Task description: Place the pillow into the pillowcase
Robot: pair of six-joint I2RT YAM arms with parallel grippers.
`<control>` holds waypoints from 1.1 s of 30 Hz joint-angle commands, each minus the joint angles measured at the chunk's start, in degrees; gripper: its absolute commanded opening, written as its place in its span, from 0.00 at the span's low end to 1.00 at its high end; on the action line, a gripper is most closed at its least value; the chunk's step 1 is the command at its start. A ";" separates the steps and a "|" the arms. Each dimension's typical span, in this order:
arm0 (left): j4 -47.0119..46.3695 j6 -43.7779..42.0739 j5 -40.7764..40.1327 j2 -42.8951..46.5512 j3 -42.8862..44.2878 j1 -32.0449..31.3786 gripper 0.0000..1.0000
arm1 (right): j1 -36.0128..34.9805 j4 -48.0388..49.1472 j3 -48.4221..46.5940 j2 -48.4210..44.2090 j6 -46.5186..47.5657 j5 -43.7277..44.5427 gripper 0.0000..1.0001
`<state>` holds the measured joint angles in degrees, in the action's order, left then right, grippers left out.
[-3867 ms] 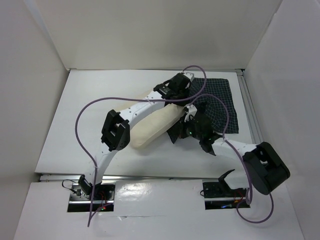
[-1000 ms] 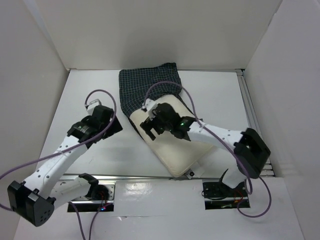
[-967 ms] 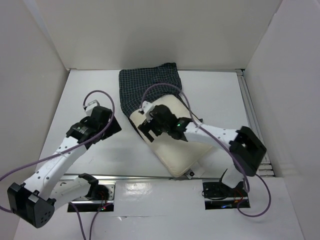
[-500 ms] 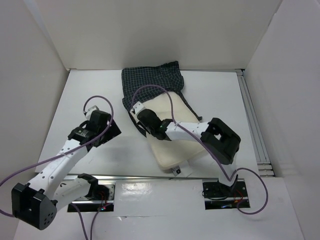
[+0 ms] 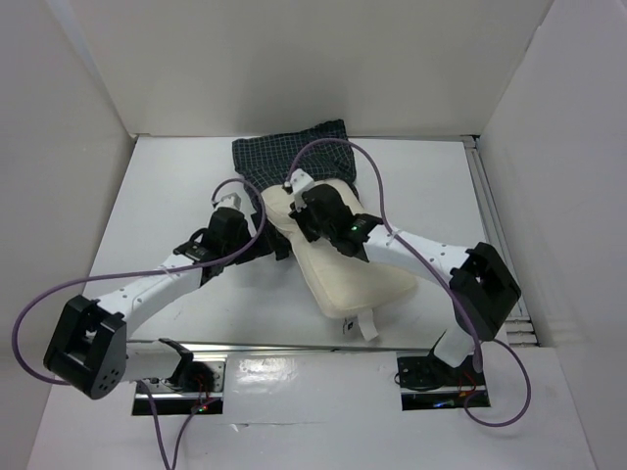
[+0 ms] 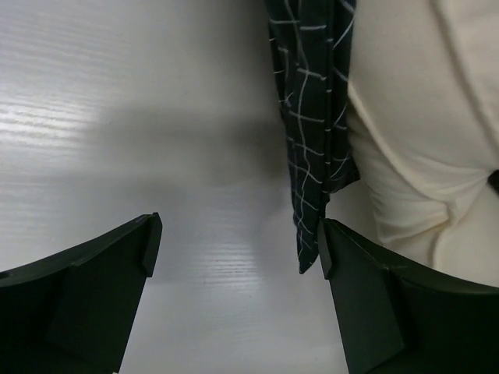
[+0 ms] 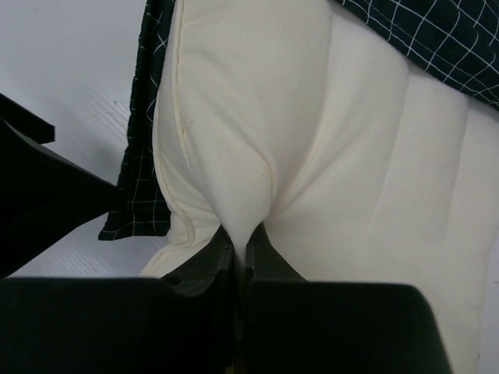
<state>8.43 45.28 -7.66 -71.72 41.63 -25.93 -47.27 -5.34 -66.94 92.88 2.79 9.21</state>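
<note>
The top camera looks down from behind the arm bases over the whole white worktop [image 5: 167, 186]. The left wrist camera skims it low, past dark fingers [image 6: 86, 288]; the right hangs close over the plump cream fabric pillow [image 7: 312, 117], whose edge all three share.

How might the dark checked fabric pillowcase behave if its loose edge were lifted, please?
Probably floppy: the dark checked fabric pillowcase lies creased, its corner a limp point. Likely thin and light, so it may slide along when the plump cream pillow is pushed.

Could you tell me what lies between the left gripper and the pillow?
A loose strip of the pillowcase, lying beside the pillow; the left wrist view shows it.
</note>
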 commanded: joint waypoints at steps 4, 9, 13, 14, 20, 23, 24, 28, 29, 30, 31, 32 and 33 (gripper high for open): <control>-12.63 -0.98 3.09 -2.71 1.62 0.01 1.00 | 0.86 1.56 -3.38 -2.10 -1.64 -5.43 0.00; -10.54 -0.36 2.48 -8.60 5.91 0.01 0.85 | 0.86 2.18 -2.76 -2.70 -2.26 -5.43 0.00; -10.62 -0.89 4.49 -13.17 8.91 -0.52 0.43 | 0.86 2.71 -2.76 -2.71 -2.26 -4.30 0.00; -9.75 -0.89 5.02 -13.70 9.43 -0.52 0.28 | 0.86 2.71 -2.76 -2.71 -2.78 -4.29 0.00; -4.22 -2.12 1.25 -12.39 11.28 -2.10 0.00 | 2.79 3.50 -2.76 -2.18 -4.80 -2.00 0.00; -4.21 -3.70 0.72 -10.55 9.80 -3.94 0.00 | 2.79 4.11 -5.91 0.80 -6.91 -4.02 0.00; -4.21 -4.40 0.72 -9.93 9.79 -4.65 0.00 | 2.79 3.50 -7.14 2.46 -7.70 -5.77 0.00; -2.63 -4.93 -2.18 -6.42 9.27 -8.77 0.00 | 2.79 1.93 -13.11 14.39 -11.39 -6.93 0.00; -2.10 -5.72 -3.92 -5.89 9.26 -9.39 0.00 | 2.79 0.87 -16.61 16.26 -12.18 -5.62 0.00; -1.58 -5.73 -4.64 -5.88 8.57 -10.01 0.00 | 2.79 0.25 -18.04 19.24 -14.45 -2.22 0.00; -0.96 -5.73 -5.25 -5.10 8.56 -10.01 0.00 | 3.32 0.77 -19.71 20.40 -15.35 -0.35 0.00; -0.96 -5.73 -5.26 -4.22 7.86 -10.01 0.00 | 3.32 1.56 -20.42 21.45 -16.40 1.58 0.00; -0.96 -5.73 -4.74 -4.21 7.86 -10.62 0.00 | 3.84 2.96 -21.12 23.29 -17.28 3.69 0.00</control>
<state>7.90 40.40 -16.73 -80.62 49.06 -32.82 -45.12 -9.93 -83.57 111.37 -9.85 3.84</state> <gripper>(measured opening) 0.039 0.050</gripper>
